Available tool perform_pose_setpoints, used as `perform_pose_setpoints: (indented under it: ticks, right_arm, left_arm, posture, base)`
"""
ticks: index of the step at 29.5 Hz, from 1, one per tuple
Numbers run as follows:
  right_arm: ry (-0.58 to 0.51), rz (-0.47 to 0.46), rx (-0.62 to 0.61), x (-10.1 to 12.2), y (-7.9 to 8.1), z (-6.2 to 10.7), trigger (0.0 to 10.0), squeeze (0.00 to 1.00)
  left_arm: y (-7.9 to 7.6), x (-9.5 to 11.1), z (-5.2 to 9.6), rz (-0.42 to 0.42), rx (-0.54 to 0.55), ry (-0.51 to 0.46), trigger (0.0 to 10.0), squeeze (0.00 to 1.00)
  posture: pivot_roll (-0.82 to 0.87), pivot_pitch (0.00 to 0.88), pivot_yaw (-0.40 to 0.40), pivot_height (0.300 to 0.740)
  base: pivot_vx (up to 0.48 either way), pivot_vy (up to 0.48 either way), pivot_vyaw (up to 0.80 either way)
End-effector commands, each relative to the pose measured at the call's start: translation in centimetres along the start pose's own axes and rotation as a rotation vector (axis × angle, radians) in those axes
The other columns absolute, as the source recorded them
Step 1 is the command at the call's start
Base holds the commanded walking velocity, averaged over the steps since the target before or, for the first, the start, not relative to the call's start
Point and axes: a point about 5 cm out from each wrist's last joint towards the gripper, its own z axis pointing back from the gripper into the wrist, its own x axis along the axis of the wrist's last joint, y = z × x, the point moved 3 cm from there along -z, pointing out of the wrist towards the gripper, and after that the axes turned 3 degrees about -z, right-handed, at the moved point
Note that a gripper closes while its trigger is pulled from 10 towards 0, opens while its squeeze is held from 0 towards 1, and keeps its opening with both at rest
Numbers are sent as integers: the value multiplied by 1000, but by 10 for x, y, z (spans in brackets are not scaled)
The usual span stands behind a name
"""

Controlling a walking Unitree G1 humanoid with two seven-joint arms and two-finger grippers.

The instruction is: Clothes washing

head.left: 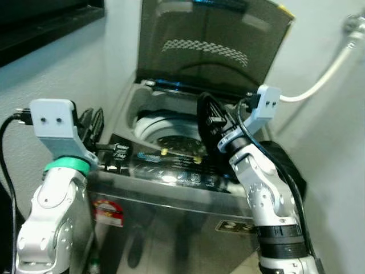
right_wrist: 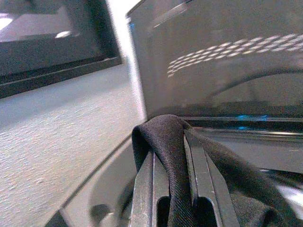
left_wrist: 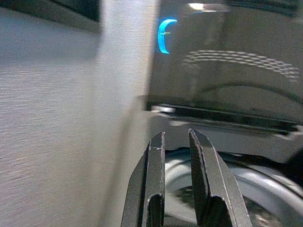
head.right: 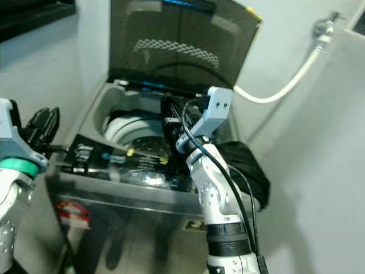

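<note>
Right end effector (right_wrist: pixel 173 156) pinches black garment (right_wrist: pixel 163 137) above washer (head.left: pixel 171 171).

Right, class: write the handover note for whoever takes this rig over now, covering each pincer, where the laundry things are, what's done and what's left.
Right pincer: shut on the black garment, held above the washing machine near the drum opening.
Left pincer: open a little, holding nothing, beside the machine's left edge, pointing toward the drum.
Lid: already up.
The rest of the garment hangs at the machine's right side, behind the right arm.
Done: lid open, garment gripped.
Left: lower the garment into the drum, release it, shut the lid, start the wash. Whether the drum holds anything yet cannot be told.
</note>
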Motion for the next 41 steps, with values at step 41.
perform_pose_setpoints:
  ticks: [41]
  right_arm:
    - [399, 337, 469, -45, 55, -68, 10000, 0]
  left_arm:
    - [-22, -22, -7, -110, -190, 99, 10000, 0]
  posture:
    - [79, 46, -64, 740]
  base:
    - [0, 0, 0]
